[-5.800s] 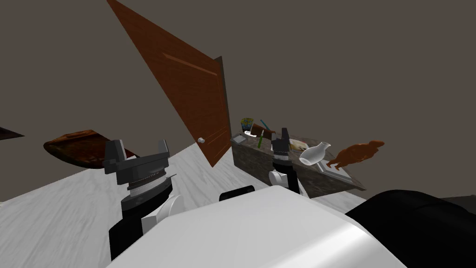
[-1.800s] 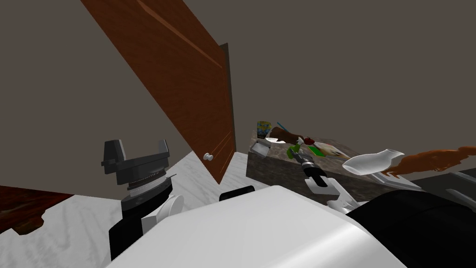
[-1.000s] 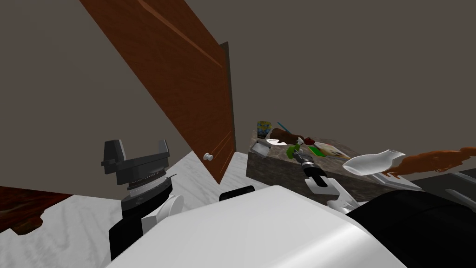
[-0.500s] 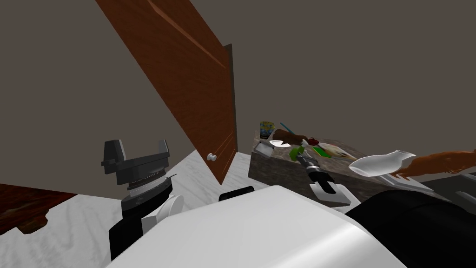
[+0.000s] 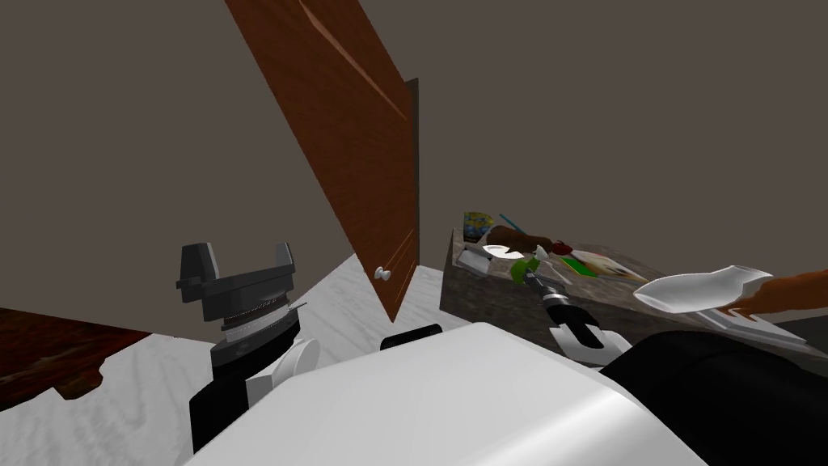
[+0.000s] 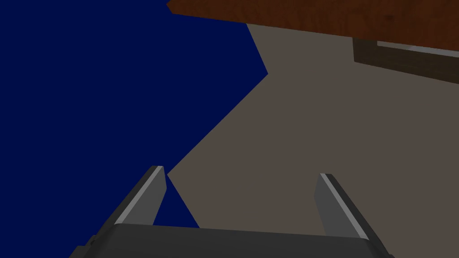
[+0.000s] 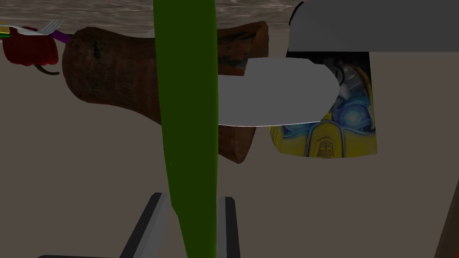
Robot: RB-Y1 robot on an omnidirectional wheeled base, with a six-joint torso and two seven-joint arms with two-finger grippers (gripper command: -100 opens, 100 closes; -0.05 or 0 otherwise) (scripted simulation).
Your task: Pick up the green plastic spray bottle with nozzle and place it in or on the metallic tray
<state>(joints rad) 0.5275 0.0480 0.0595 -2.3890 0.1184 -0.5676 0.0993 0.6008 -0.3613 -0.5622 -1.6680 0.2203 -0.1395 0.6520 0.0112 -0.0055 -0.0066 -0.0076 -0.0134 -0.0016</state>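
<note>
My right gripper (image 7: 190, 224) is pinching one green spray bottle (image 7: 188, 112) between its two fingers, holding it over the counter (image 5: 493, 299). On the counter are sitting one brown wooden piece (image 7: 112, 89), one white dish (image 7: 287, 92), one yellow cup (image 7: 331, 139) and one grey tray (image 5: 471, 260). My left gripper (image 6: 240, 201) is hanging spread, away from the counter.

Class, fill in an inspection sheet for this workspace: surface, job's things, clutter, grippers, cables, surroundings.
Surface: mottled stone table, crowded.
Job's things: green bottle between the right gripper fingers; grey tray at the table end nearest the door.
Clutter: brown wooden piece, patterned cup, white bowl, white vase, orange figure.
Grippers: right gripper shut on green bottle; left gripper open, empty, away from table.
Cables: nothing seen.
Surroundings: brown door, pale floor, grey-brown walls.
</note>
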